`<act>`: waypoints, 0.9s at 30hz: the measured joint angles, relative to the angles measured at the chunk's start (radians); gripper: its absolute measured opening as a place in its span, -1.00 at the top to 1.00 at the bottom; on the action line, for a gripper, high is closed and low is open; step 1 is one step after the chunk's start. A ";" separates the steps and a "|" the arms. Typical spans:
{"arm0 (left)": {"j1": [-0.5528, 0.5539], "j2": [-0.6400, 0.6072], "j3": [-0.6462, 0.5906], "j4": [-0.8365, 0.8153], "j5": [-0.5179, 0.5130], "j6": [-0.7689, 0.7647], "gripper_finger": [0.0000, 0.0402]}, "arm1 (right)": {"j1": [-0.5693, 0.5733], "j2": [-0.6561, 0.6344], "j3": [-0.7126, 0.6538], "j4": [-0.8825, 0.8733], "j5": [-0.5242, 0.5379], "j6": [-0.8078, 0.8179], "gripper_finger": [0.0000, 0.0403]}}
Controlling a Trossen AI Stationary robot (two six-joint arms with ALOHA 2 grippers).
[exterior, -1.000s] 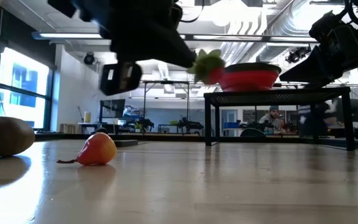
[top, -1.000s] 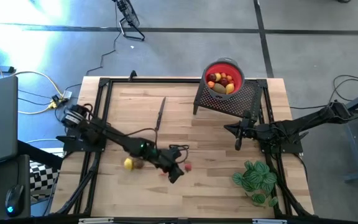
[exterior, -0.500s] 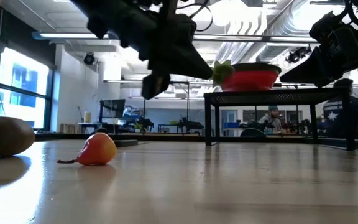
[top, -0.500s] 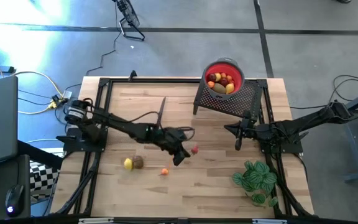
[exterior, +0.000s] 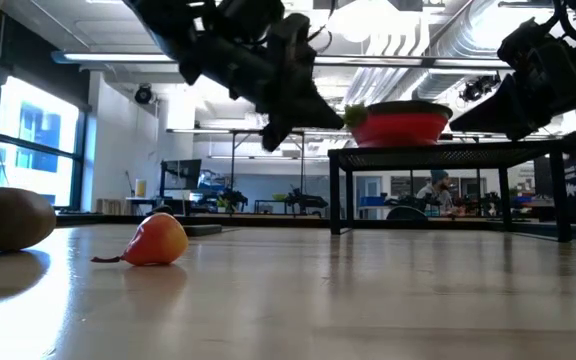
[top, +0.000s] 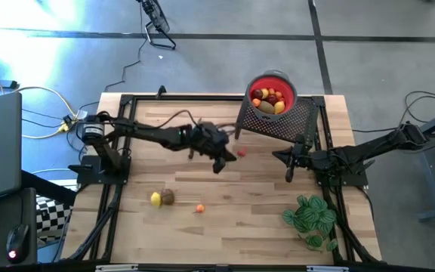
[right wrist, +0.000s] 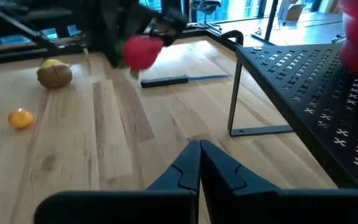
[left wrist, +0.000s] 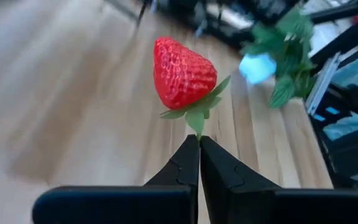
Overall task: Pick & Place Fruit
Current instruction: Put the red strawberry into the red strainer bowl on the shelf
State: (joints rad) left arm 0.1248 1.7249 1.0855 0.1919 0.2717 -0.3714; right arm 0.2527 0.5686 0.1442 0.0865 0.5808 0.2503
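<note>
My left gripper (top: 229, 159) hangs above the middle of the table, shut on a red strawberry (left wrist: 182, 73) with green leaves. The strawberry (top: 242, 152) is just left of the black mesh rack (top: 289, 125) on which the red bowl (top: 272, 94) of fruit stands. A yellow fruit (top: 155, 199), a brown kiwi (top: 168, 197) and a small orange fruit (top: 200, 208) lie on the wood nearer the front. My right gripper (right wrist: 199, 147) is shut on nothing and waits at the right, beside the rack (top: 290, 168). My left gripper pinches the strawberry's green leaf tip (left wrist: 196, 122) between its two fingertips (left wrist: 211, 155), only at their free ends. The fingers slant slightly downward. The berry sticks out beyond the fingertips, lifted clear of the table, red tip pointing away from the gripper.
A thin dark knife (right wrist: 179, 79) lies on the wood toward the far edge, partly under my left arm in the high view. A green leafy plant (top: 310, 215) stands at the front right. A black frame (top: 124, 121) runs along the table's edges.
My left gripper has swung from the front middle of the table toward the far edge and the rack with the bowl, rolling its wrist as it went. It stays shut on the strawberry, which travels with it clear of the table.
</note>
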 joint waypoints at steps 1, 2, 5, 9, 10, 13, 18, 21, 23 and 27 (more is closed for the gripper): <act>0.014 0.000 0.010 0.001 0.011 0.024 1.00 | 0.000 0.000 0.001 0.001 0.006 0.009 0.99; 0.028 0.000 0.018 -0.002 0.013 0.044 1.00 | 0.000 0.000 0.001 0.002 0.010 0.016 0.99; 0.067 0.000 0.047 -0.015 0.015 0.102 1.00 | 0.000 0.000 0.001 0.004 0.031 0.038 0.99; 0.115 0.000 0.108 -0.062 0.016 0.160 1.00 | 0.000 0.000 0.001 0.011 0.052 0.044 0.99; 0.124 0.000 0.124 -0.088 0.015 0.168 1.00 | 0.000 0.000 0.001 0.014 0.057 0.045 0.99; 0.147 0.000 0.165 -0.131 0.015 0.217 1.00 | 0.000 0.000 0.001 0.021 0.071 0.049 0.99; 0.168 0.000 0.216 -0.150 0.015 0.268 1.00 | 0.000 0.000 0.001 0.021 0.075 0.049 0.99; 0.180 0.000 0.239 -0.150 0.011 0.290 1.00 | 0.000 0.000 0.001 0.022 0.076 0.048 0.99; 0.193 0.000 0.252 -0.151 0.011 0.293 1.00 | 0.000 0.000 0.001 0.022 0.076 0.046 0.99; 0.231 0.000 0.277 -0.170 0.010 0.311 1.00 | 0.000 0.000 0.001 0.022 0.082 0.045 0.99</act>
State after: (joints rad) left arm 0.3561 1.7248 1.3626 0.0218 0.2821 -0.0600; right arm 0.2526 0.5686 0.1448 0.1083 0.6632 0.2948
